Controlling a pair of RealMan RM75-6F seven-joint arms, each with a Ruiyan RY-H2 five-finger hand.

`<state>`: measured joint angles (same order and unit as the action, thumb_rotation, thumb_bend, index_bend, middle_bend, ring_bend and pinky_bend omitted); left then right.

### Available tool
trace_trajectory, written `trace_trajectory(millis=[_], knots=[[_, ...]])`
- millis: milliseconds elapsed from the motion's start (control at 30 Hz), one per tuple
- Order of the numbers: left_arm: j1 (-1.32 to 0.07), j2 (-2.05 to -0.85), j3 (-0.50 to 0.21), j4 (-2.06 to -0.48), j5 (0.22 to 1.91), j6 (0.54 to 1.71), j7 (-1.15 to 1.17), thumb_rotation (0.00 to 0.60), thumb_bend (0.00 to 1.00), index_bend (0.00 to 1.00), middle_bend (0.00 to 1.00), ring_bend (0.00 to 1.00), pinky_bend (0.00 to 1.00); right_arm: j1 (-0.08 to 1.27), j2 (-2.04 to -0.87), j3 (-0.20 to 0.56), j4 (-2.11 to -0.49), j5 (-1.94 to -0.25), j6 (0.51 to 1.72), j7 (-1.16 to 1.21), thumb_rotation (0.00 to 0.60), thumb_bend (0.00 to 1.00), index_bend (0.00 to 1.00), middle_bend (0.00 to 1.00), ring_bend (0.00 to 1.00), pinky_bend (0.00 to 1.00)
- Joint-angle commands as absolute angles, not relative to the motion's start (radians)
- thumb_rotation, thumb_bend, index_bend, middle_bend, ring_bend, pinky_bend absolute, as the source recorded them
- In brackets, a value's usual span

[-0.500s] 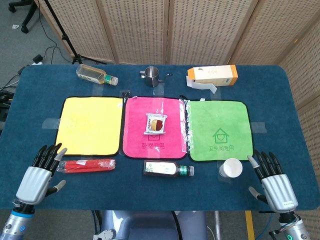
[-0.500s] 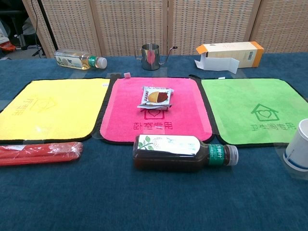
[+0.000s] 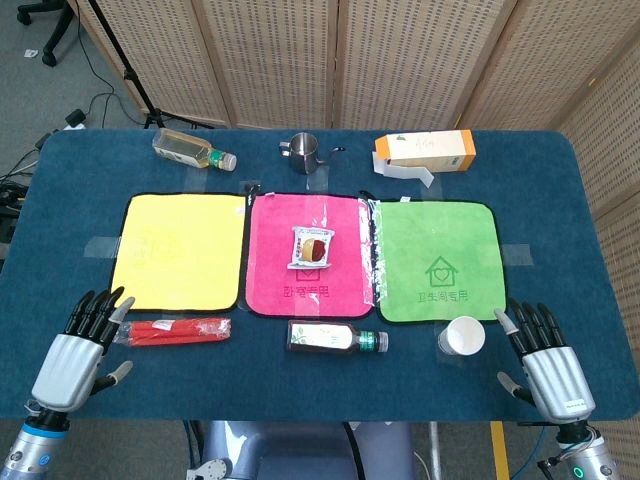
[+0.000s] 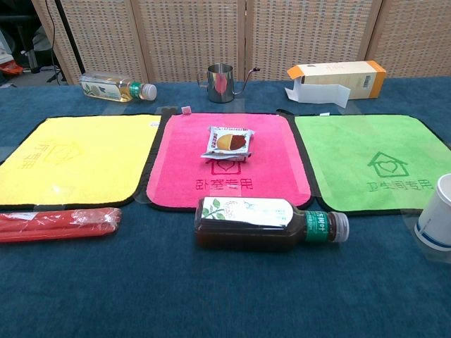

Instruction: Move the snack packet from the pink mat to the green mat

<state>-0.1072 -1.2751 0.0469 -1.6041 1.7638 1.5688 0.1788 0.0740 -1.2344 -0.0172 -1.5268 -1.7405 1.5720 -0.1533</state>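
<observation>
The snack packet (image 3: pixel 311 247) (image 4: pixel 227 141) lies flat in the upper middle of the pink mat (image 3: pixel 270 280) (image 4: pixel 183 176). To its right is the green mat (image 3: pixel 437 240) (image 4: pixel 352 151), bare. My left hand (image 3: pixel 78 349) hovers at the table's near left corner, fingers spread, holding nothing. At the near right corner my right hand (image 3: pixel 545 361) does the same. Both are far from the packet. Neither hand shows in the chest view.
A dark bottle (image 3: pixel 335 339) (image 4: pixel 268 223) lies in front of the pink mat. A white cup (image 3: pixel 462 336) (image 4: pixel 436 213) stands by the green mat's near edge, close to my right hand. Red packet (image 3: pixel 172 331), yellow mat (image 3: pixel 180 250), clear bottle (image 3: pixel 192 150), metal pitcher (image 3: pixel 304 152), orange box (image 3: pixel 424 152).
My left hand has drifted very slightly up. Nothing else has moved.
</observation>
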Motion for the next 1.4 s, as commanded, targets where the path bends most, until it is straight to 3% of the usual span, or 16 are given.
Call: trace_trajectory(millis=[33, 367, 467, 633, 800, 900, 1067, 1167, 1300, 1400], knots=[[-0.101, -1.27, 0.054, -1.608, 1.78, 1.584, 0.173, 0.6, 0.15, 0.0, 0.0, 0.0, 0.0, 0.074, -1.237, -0.018, -1.525, -1.739, 1.568, -0.159, 0.6, 0.18, 0.0, 0.0, 0.0, 0.0], [-0.101, -1.273, 0.056, -1.611, 1.786, 1.582, 0.185, 0.6, 0.19, 0.0, 0.0, 0.0, 0.0, 0.072, -1.239, -0.015, -1.521, -1.737, 1.575, -0.162, 0.6, 0.18, 0.0, 0.0, 0.0, 0.0], [-0.101, -1.273, 0.056, -1.611, 1.786, 1.581, 0.186, 0.6, 0.29, 0.0, 0.0, 0.0, 0.0, 0.074, -1.24, -0.016, -1.521, -1.739, 1.572, -0.165, 0.6, 0.18, 0.0, 0.0, 0.0, 0.0], [-0.101, -1.272, 0.057, -1.611, 1.787, 1.579, 0.184, 0.6, 0.57, 0.0, 0.0, 0.0, 0.0, 0.075, -1.244, -0.019, -1.519, -1.745, 1.569, -0.173, 0.6, 0.19, 0.0, 0.0, 0.0, 0.0], [-0.1, -1.273, 0.06, -1.612, 1.795, 1.582, 0.182, 0.6, 0.56, 0.0, 0.0, 0.0, 0.0, 0.075, -1.244, -0.021, -1.52, -1.747, 1.571, -0.174, 0.6, 0.19, 0.0, 0.0, 0.0, 0.0], [-0.1, -1.273, 0.059, -1.609, 1.797, 1.585, 0.181, 0.6, 0.48, 0.0, 0.0, 0.0, 0.0, 0.075, -1.245, -0.021, -1.518, -1.745, 1.569, -0.175, 0.6, 0.18, 0.0, 0.0, 0.0, 0.0], [-0.1, -1.273, 0.059, -1.609, 1.796, 1.581, 0.186, 0.6, 0.59, 0.0, 0.0, 0.0, 0.0, 0.076, -1.247, -0.021, -1.519, -1.744, 1.566, -0.178, 0.6, 0.19, 0.0, 0.0, 0.0, 0.0], [-0.1, -1.271, 0.059, -1.61, 1.798, 1.585, 0.178, 0.6, 0.49, 0.0, 0.0, 0.0, 0.0, 0.077, -1.248, -0.018, -1.52, -1.741, 1.565, -0.178, 0.6, 0.19, 0.0, 0.0, 0.0, 0.0], [-0.1, -1.269, 0.056, -1.607, 1.796, 1.587, 0.173, 0.6, 0.22, 0.0, 0.0, 0.0, 0.0, 0.08, -1.25, -0.016, -1.519, -1.731, 1.554, -0.182, 0.6, 0.19, 0.0, 0.0, 0.0, 0.0], [-0.102, -1.27, 0.056, -1.604, 1.792, 1.579, 0.171, 0.6, 0.1, 0.0, 0.0, 0.0, 0.0, 0.084, -1.253, -0.014, -1.518, -1.725, 1.544, -0.189, 0.6, 0.18, 0.0, 0.0, 0.0, 0.0]])
